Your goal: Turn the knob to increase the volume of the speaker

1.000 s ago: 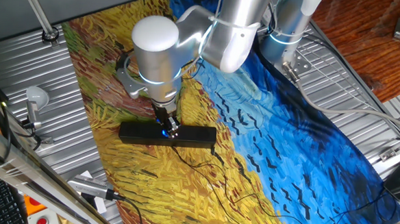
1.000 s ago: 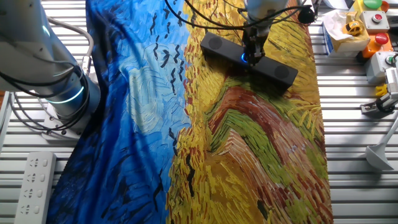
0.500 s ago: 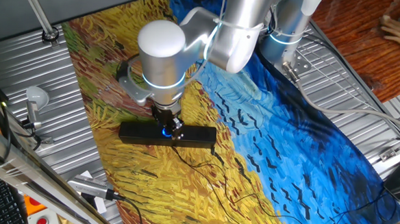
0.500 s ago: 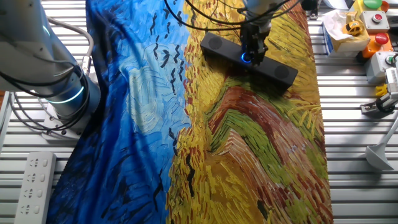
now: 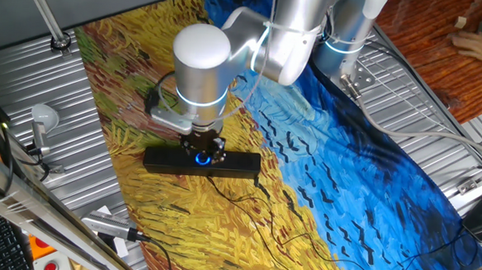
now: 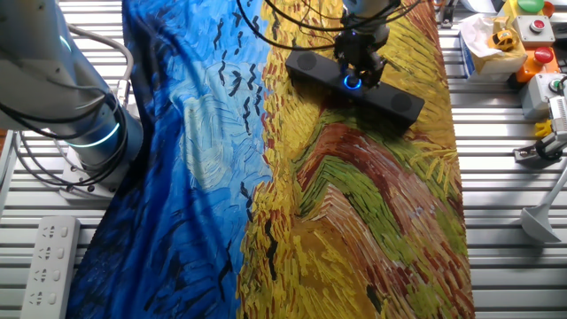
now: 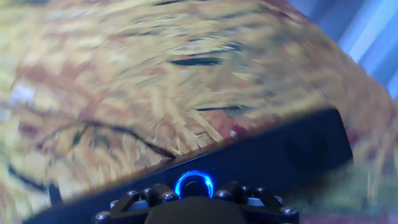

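The speaker (image 5: 164, 159) is a long black bar lying on the painted cloth; it also shows in the other fixed view (image 6: 399, 103) and the hand view (image 7: 298, 149). The knob (image 5: 200, 158) glows blue at the bar's middle, as seen in the other fixed view (image 6: 353, 82) and the hand view (image 7: 194, 185). My gripper (image 5: 204, 152) points straight down onto the knob, with a finger on each side of it, partly open. It also appears in the other fixed view (image 6: 356, 74) and the hand view (image 7: 194, 194). The hand view is blurred.
A thin black cable (image 5: 254, 203) runs from the speaker across the cloth. A grey microphone (image 5: 43, 118) stands left of the cloth. The arm's base (image 6: 84, 115), a power strip (image 6: 49, 257) and button boxes (image 6: 532, 27) sit around the edges.
The hand and wrist have rotated about the knob while staying on it. The speaker has stayed where it was.
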